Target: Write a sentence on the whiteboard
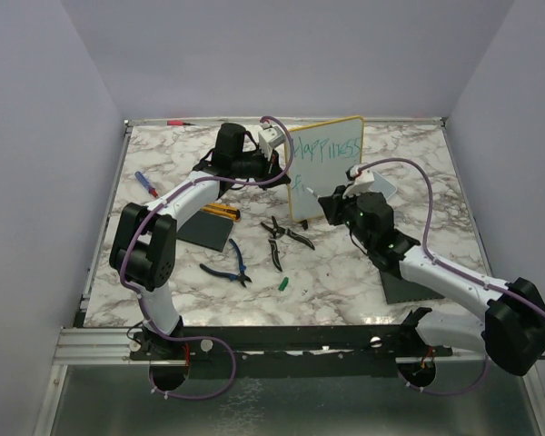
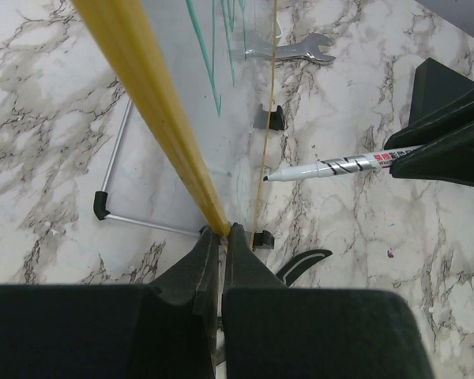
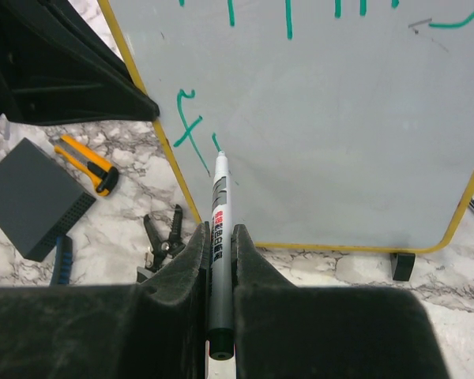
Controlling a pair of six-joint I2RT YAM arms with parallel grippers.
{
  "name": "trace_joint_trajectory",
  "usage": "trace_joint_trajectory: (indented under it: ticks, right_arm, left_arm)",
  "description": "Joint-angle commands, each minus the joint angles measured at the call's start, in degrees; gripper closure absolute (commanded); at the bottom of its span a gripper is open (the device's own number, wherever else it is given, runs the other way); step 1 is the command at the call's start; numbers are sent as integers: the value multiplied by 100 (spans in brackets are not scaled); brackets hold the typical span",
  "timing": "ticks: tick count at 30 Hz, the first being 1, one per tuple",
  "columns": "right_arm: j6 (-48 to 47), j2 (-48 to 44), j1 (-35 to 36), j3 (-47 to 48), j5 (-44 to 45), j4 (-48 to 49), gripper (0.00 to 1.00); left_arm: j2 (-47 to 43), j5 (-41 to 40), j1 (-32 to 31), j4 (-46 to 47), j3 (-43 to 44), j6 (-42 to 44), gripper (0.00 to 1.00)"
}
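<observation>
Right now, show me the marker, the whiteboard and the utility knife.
marker point(image 3: 220, 197), right wrist view, on its printed barrel.
whiteboard point(image 3: 340, 142), right wrist view, on its bare white face.
utility knife point(image 3: 85, 162), right wrist view, on its orange handle.

sentence point(image 3: 191, 130) top line cropped, whiteboard point(image 3: 340, 142) upper corners cut off

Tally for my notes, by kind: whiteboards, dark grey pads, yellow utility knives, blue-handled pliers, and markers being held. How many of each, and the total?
whiteboard: 1
dark grey pad: 2
yellow utility knife: 1
blue-handled pliers: 1
held marker: 1
total: 6
</observation>
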Motion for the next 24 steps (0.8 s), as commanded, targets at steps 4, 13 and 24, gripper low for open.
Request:
trace_joint_trajectory:
  ticks: [4, 13, 24]
  right_arm:
    - [-203, 72, -14, 448, -59, 225, 99]
    - [-249, 305, -14, 582, 37, 347, 99]
    - [-231, 407, -19, 536, 189, 390, 99]
  left_arm:
    - [-162, -94, -31, -221, -130, 284, 100]
    - [-166, -94, -29, -226, -130, 288, 100]
    - [-151, -91, -29, -221, -139, 292, 100]
